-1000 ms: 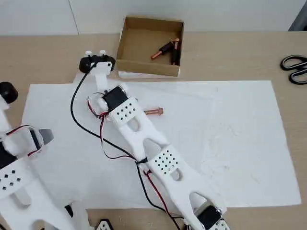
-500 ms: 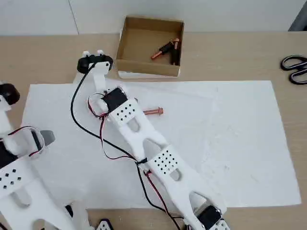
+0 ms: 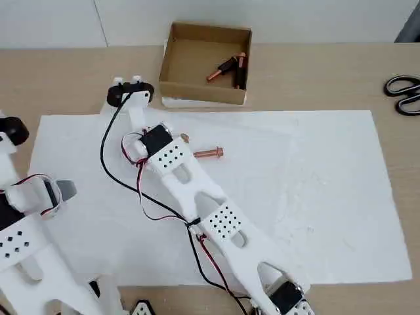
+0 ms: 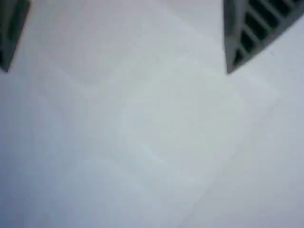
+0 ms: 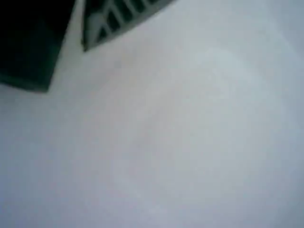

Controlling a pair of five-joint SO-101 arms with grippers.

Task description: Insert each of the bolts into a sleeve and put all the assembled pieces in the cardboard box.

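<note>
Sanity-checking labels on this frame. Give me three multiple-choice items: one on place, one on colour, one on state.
1. Where does the loose bolt lie?
A) in the box
B) on the paper
C) beside the scissors

2. What colour is it?
A) blue
B) green
C) copper

3. The left end effector is:
A) open
B) shut on a bolt
C) shut, empty

Key:
1 B, it rests on the white sheet.
2 C, the shaft is reddish metal.
3 A, in the left wrist view its fingers stand far apart with bare paper between them.
</note>
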